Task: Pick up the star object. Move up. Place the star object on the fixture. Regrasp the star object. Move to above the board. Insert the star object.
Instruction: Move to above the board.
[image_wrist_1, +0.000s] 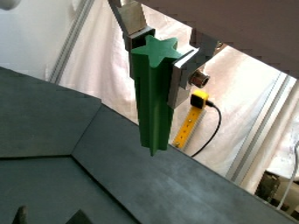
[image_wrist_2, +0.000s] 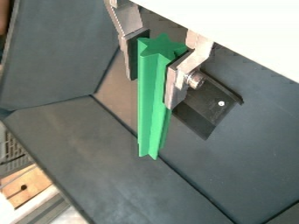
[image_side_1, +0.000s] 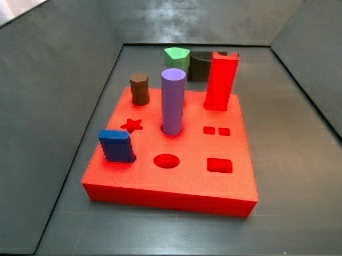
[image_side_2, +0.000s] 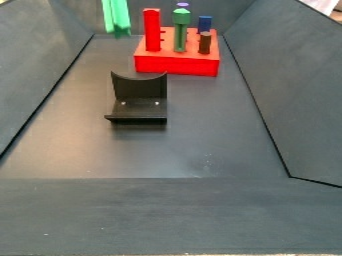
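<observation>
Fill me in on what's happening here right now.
The robot arm's pincer is shut on the star object, a long green rod held upright by its top end and lifted clear of the floor. In a side view the rod hangs in the air nearer the camera than the board. The fixture stands on the floor with nothing on it. The board's star hole is open.

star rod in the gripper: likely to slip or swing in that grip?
The star object looks rigid, so it probably won't flex. The gripper clamps only its top end, so bumps could swing it. Ridged star faces likely resist twisting between the plates.
</observation>
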